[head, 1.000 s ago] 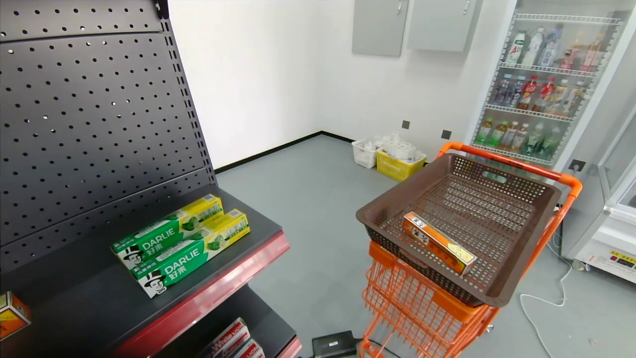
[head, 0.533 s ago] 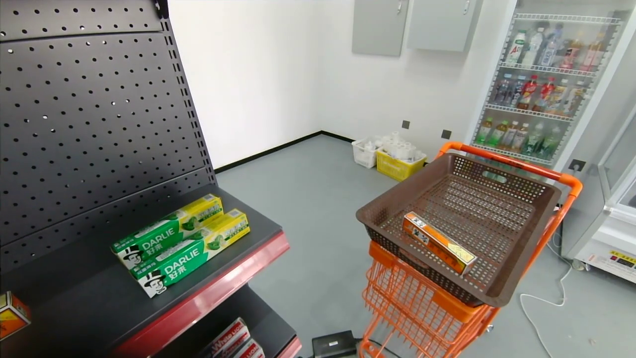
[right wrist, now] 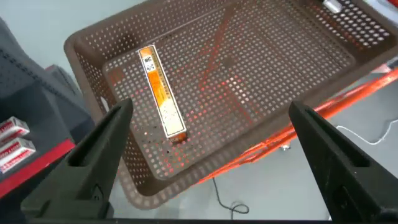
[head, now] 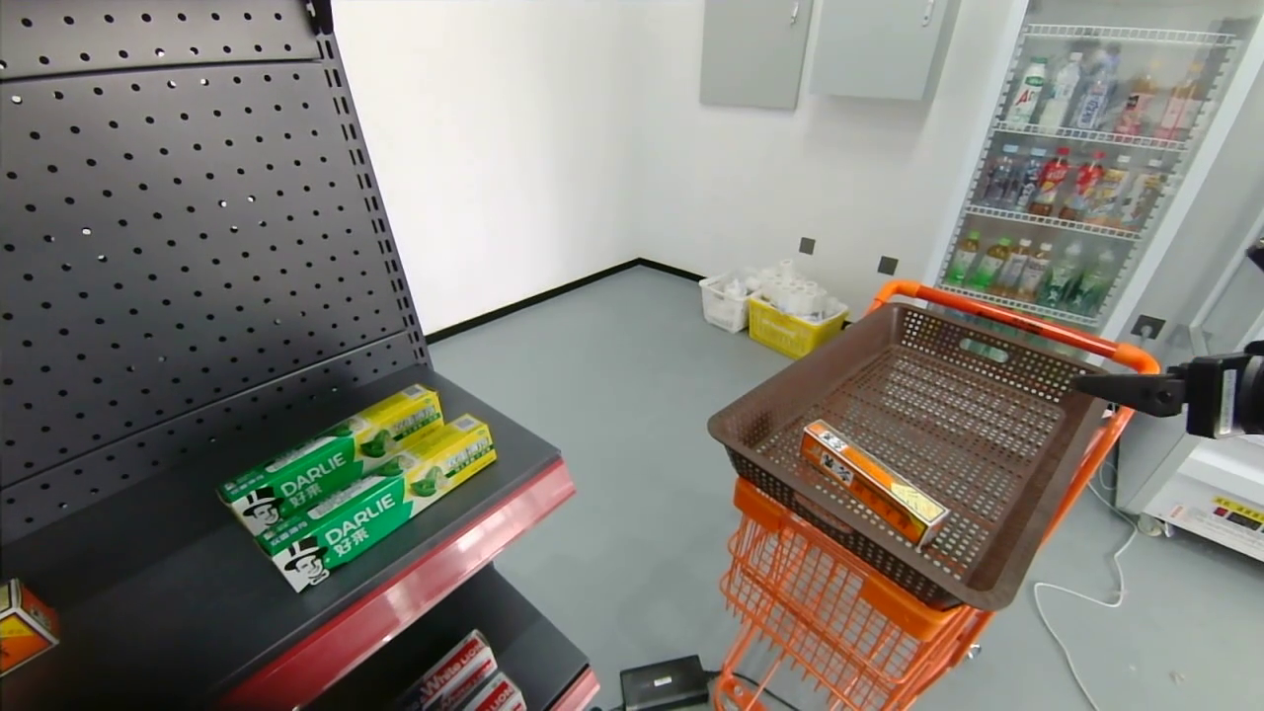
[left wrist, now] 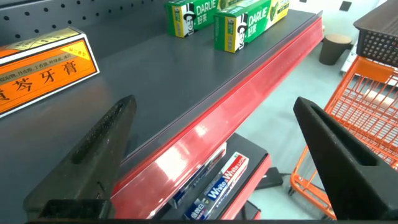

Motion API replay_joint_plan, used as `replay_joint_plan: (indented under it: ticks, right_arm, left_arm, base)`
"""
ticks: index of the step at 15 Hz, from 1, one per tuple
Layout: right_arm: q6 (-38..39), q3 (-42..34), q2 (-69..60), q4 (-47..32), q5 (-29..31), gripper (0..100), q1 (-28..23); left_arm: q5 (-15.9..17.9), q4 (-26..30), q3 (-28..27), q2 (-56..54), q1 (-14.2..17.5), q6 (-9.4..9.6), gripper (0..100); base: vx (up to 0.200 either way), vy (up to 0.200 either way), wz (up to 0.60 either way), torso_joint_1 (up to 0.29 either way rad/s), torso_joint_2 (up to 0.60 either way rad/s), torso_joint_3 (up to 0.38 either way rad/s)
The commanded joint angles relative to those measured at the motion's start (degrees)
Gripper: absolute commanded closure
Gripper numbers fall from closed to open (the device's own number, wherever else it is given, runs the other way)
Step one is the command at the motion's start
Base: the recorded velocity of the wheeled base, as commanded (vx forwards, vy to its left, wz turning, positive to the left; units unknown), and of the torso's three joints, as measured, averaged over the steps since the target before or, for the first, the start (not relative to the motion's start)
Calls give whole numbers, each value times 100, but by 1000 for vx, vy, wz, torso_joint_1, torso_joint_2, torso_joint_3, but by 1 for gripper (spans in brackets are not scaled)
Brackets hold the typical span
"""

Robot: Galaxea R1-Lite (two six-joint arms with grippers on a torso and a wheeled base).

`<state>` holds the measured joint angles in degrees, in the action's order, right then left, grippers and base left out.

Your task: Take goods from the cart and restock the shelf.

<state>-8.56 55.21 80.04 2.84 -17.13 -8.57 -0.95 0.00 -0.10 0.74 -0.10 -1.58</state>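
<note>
An orange toothpaste box (head: pixel 872 481) lies in the brown perforated basket (head: pixel 1027 395) on top of the orange cart (head: pixel 839 612). In the right wrist view the same orange box (right wrist: pixel 161 91) lies below my right gripper (right wrist: pixel 211 158), which hangs open and empty above the basket (right wrist: pixel 261 56). One of its fingers (head: pixel 1126 387) shows at the cart's far right corner, over the handle. Two green toothpaste boxes (head: pixel 360 484) lie on the black shelf (head: pixel 464 533). My left gripper (left wrist: pixel 217 155) is open and empty, low in front of the shelf's red edge (left wrist: pixel 249 93).
An orange box (left wrist: pixel 40 68) sits further left on the shelf. White boxes (left wrist: pixel 217 186) lie on the lower shelf. A drinks fridge (head: pixel 1076 158) stands behind the cart. White and yellow crates (head: pixel 780 316) sit by the far wall. Grey floor lies open between shelf and cart.
My right gripper has come into the head view from the right edge, over the cart's handle. The boxes, cart and shelf have not moved.
</note>
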Motion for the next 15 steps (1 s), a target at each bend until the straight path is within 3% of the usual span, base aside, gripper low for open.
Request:
replay_joint_plan:
  ticks: [1,7,15]
  right_arm:
    - [-129,288,732,-56,-10,0,224]
    - [-621,1036,1690,-548,-484,0,470]
    - [-779,2407,2850,-1383,-528,0,672]
  left_arm:
    - [-2,0,1,5,1,9,0]
    - [-2,0,1,5,1,0,0]
    - [-2,0,1,5,1,0,0]
  base:
    - [0,0,0,0,0,0]
    - [0,0,0,0,0,0]
    - [0,0,0,0,0,0]
